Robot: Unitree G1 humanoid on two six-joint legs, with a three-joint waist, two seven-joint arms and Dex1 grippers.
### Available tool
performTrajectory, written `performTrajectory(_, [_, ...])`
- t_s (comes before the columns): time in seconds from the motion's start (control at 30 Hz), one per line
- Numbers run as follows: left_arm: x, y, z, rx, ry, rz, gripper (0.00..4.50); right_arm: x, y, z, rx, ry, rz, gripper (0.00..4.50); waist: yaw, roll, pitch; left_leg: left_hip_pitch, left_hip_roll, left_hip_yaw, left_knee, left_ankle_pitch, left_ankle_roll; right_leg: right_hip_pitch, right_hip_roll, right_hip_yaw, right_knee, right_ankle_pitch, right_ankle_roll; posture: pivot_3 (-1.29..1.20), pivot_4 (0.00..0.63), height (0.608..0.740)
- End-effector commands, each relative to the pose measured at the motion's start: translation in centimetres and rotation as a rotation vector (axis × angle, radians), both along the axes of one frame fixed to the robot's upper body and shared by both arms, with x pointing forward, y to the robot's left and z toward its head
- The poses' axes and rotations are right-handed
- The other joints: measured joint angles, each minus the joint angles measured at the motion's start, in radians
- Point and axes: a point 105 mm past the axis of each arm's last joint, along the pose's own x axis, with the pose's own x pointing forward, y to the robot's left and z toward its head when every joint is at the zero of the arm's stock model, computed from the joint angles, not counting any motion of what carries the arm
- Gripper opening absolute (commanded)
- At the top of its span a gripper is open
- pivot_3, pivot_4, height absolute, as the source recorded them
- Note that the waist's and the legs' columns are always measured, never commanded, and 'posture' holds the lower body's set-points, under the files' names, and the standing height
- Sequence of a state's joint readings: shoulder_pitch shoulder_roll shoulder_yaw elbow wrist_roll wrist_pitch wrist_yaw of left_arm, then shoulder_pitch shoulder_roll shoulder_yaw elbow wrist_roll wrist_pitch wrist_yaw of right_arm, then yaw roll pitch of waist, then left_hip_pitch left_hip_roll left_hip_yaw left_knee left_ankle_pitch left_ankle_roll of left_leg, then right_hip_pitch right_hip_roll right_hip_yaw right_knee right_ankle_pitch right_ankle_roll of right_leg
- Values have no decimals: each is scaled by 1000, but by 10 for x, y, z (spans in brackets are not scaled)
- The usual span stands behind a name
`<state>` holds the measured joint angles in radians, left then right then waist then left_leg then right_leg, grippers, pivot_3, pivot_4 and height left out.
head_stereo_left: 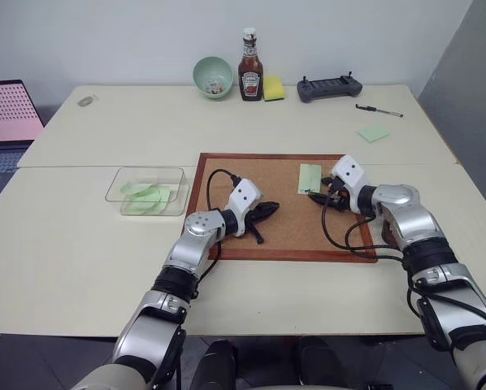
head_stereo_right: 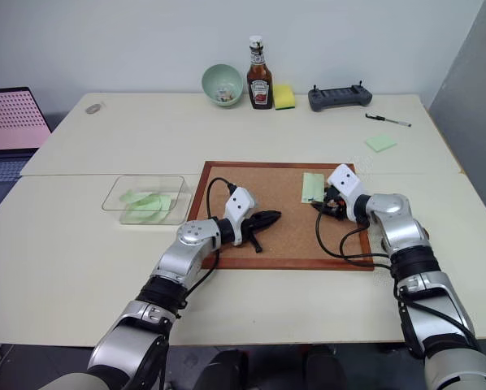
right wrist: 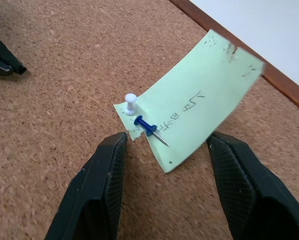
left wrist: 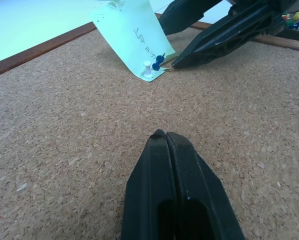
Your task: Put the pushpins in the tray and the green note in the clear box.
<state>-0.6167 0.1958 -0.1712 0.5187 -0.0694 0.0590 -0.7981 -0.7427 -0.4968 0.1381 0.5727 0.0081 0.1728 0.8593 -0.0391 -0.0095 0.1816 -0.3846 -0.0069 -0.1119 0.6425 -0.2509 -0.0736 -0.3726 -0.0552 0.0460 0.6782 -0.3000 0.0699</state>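
A pale worktop (head_stereo_left: 88,244) carries a wood-framed cork board (head_stereo_left: 284,231) at its centre, with the clear box (head_stereo_left: 148,191) just beside the board's left edge, slips of green paper lying inside it. On the board, the left claw (head_stereo_left: 267,210) rests with its fingers pressed together near the middle, while the right claw (right wrist: 164,150) hovers with its fingers spread on either side of the near end of the green note (right wrist: 199,117). The note lies by the board's far right part, its near corner fixed by a white pushpin (right wrist: 130,103), with a blue pushpin (right wrist: 147,127) lying loose on the paper beside it.
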Motion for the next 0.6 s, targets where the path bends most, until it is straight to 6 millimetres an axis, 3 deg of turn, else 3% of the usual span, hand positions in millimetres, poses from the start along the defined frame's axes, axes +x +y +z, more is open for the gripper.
performTrajectory(0.03, [-5,6,-20,45,59,16,0,-6,-6,25,29,-17,40,2624,0,0,0,0,0,0,0,0,0,0,0,0,0,0,0,0,150,740])
performTrajectory(0.23, [-5,5,-21,46,61,15,0,-15,6,37,53,17,121,2624,1,0,0,0,0,0,0,0,0,0,0,0,0,0,0,0,150,740])
performTrajectory(0.6, [-5,6,-21,48,58,17,0,8,23,42,-11,-42,142,2624,-1,0,0,0,0,0,0,0,0,0,0,0,0,0,0,0,150,740])
